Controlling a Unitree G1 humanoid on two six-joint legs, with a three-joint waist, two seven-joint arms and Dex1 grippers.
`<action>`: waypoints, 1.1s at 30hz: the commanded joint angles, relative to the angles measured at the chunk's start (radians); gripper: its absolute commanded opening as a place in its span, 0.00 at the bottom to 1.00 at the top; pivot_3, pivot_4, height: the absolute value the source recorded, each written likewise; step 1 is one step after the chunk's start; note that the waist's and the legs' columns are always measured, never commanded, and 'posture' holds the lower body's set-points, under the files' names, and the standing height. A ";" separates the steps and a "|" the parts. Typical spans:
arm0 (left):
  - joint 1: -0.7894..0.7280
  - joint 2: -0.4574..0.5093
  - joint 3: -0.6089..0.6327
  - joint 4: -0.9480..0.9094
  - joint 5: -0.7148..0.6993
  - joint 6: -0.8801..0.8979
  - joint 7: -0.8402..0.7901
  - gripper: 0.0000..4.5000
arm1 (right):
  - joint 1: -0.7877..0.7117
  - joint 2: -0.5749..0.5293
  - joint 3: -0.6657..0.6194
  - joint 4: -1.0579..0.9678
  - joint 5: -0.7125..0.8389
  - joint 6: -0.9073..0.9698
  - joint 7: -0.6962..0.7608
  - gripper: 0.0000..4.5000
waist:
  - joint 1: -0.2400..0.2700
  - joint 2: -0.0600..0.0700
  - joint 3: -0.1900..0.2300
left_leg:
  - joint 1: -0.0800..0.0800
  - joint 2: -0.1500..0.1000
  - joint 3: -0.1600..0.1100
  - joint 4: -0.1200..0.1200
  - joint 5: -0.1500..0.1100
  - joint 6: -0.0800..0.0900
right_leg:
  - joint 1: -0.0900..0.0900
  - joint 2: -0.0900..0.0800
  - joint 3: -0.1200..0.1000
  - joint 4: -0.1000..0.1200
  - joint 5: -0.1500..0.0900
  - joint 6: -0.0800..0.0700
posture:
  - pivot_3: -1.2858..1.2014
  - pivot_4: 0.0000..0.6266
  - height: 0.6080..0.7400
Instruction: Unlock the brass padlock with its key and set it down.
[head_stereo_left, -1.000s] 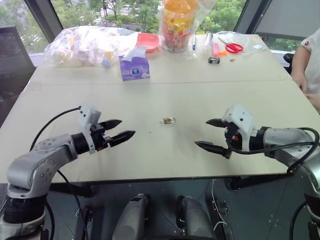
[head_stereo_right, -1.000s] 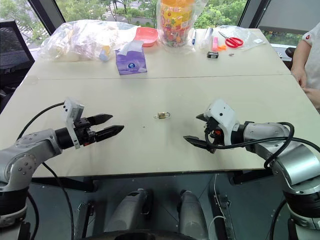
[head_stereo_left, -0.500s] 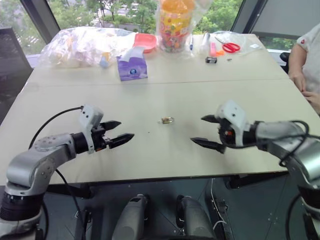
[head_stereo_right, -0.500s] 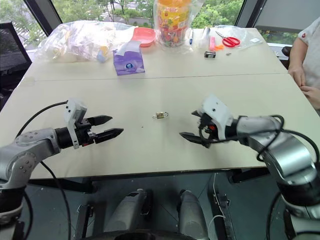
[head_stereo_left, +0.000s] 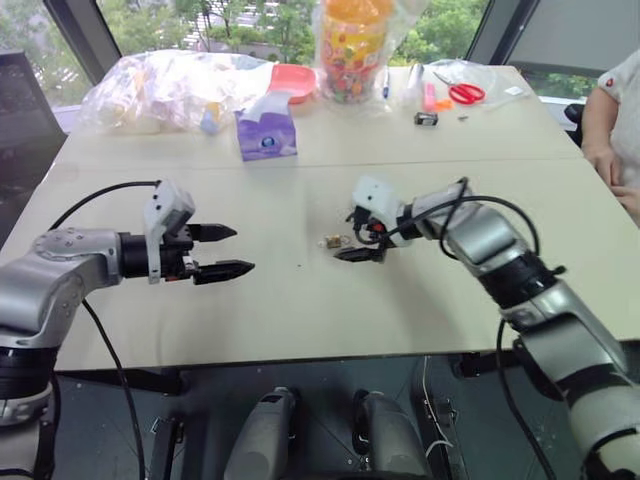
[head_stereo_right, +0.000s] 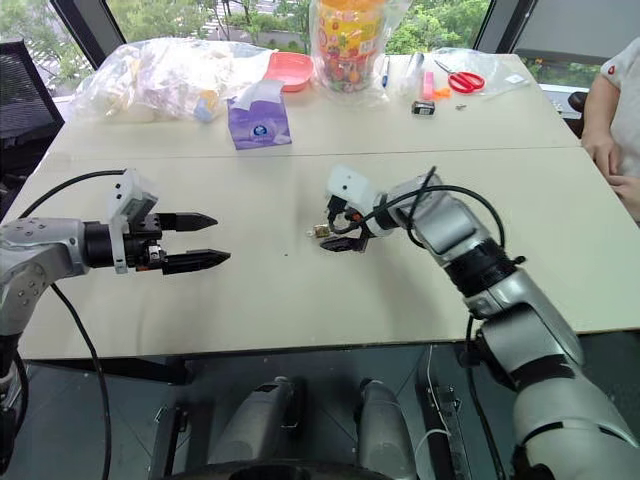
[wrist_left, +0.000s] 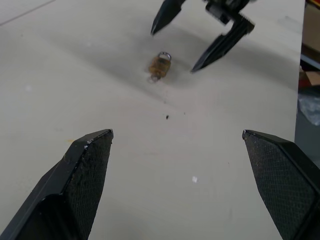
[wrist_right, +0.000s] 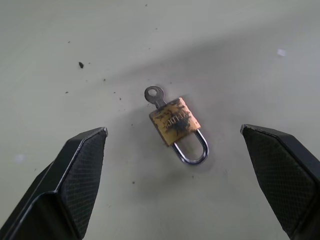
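Nearest to me, my left gripper (head_stereo_left: 228, 250) hovers over the near left part of the table (head_stereo_left: 420, 300) with its fingers spread wide and nothing between them. Further in, at the table's middle, my right gripper (head_stereo_left: 362, 237) hangs just above the brass padlock (wrist_right: 175, 121), fingers wide apart on either side of it and not touching. The padlock lies flat, shackle closed, with the key (wrist_right: 155, 95) sticking out of its bottom end.

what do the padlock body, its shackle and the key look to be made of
Padlock body: likely brass, dull yellow with dark worn patches.
Shackle: probably steel, a thin bright silvery loop.
Key: silvery-grey metal, duller than the shackle; the exact alloy can't be told.
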 joint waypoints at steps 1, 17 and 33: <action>0.033 -0.022 0.023 -0.068 -0.015 0.011 0.044 0.96 | -0.060 0.044 -0.005 0.146 -0.068 -0.117 0.032 1.00 | -0.005 0.000 0.000 | 0.000 0.000 0.000 0.000 0.000 -0.001 | 0.000 0.000 0.000 0.001 0.000 0.000 | 0.52 0.24 1.00; 0.058 -0.057 0.028 -0.091 -0.023 0.026 0.115 0.96 | -0.104 0.166 -0.047 0.442 -0.211 -0.357 0.108 0.15 | -0.020 0.000 0.000 | 0.019 0.003 -0.003 -0.001 0.005 -0.012 | 0.007 0.003 0.001 0.015 -0.002 -0.004 | 0.52 0.24 1.00; -0.321 -0.270 0.038 0.408 -0.076 -0.012 -0.008 0.96 | 0.135 0.005 -0.215 -0.348 -0.272 -0.575 -0.104 0.15 | -0.014 0.000 0.000 | 0.014 0.002 -0.003 -0.001 0.006 -0.010 | 0.005 0.003 0.001 0.017 0.000 0.000 | 0.52 0.24 1.00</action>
